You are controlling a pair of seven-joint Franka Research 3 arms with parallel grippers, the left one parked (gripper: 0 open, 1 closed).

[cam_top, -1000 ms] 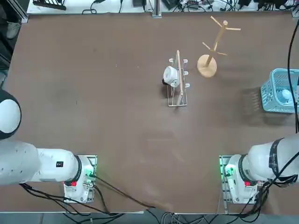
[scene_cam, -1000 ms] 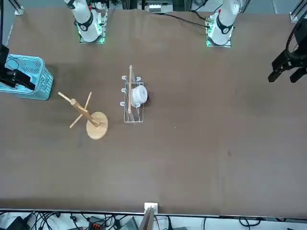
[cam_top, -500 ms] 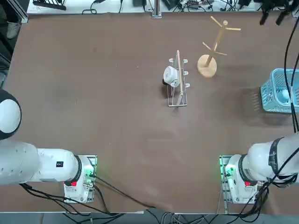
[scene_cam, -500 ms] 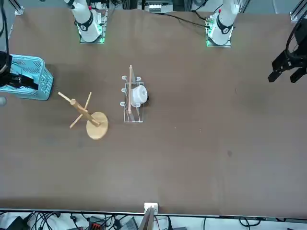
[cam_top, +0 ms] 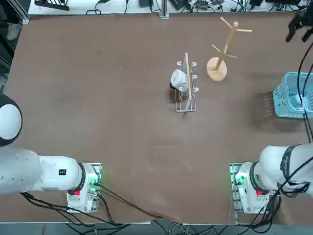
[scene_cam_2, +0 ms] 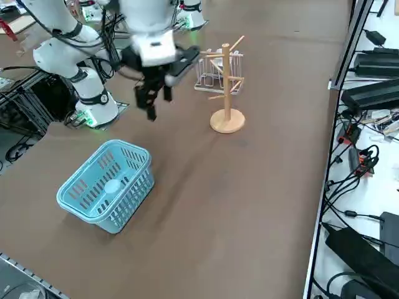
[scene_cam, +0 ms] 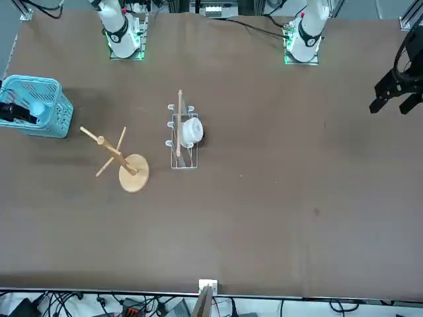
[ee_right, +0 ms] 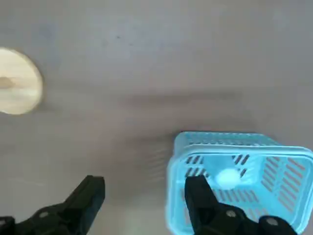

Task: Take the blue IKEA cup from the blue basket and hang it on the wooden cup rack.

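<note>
Hovering high with fingers spread and empty, the right gripper (scene_cam_2: 151, 104) sits at roughly 1 o'clock of the blue basket (scene_cam_2: 128, 190) — blue IKEA cup (scene_cam_2: 112, 185) inside. Risk: descending off-centre, clipping the lattice wall and shoving the basket — wooden cup rack (scene_cam_2: 225, 87) waits nearby.

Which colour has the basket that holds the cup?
Light blue, with slotted sides; the blue basket shows best in the right side view.

Blue basket (scene_cam_2: 105, 184): light blue, slotted lattice sides. Blue IKEA cup (scene_cam_2: 113, 186) inside: paler blue. Wooden cup rack (scene_cam_2: 225, 87): pale wood; table (scene_cam_2: 249, 205) brown; right gripper (scene_cam_2: 151, 103) black.
</note>
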